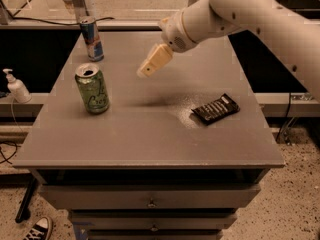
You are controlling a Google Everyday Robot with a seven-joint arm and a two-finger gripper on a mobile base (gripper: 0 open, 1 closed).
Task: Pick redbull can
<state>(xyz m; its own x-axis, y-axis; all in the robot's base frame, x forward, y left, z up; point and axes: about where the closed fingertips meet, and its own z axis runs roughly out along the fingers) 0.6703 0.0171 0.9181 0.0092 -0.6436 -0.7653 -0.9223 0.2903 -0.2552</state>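
The redbull can (92,38) is slim, blue and silver with a red mark, and stands upright at the far left corner of the grey table (150,134). My gripper (146,72) hangs above the table's middle, to the right of the can and well apart from it, with nothing in it. Its cream fingers (155,61) point down and left. The white arm reaches in from the upper right.
A wider green can (93,89) with script lettering stands open-topped at the left, nearer than the redbull can. A black snack packet (216,108) lies at the right. A soap dispenser (16,86) stands off the table's left side. Drawers sit below the front edge.
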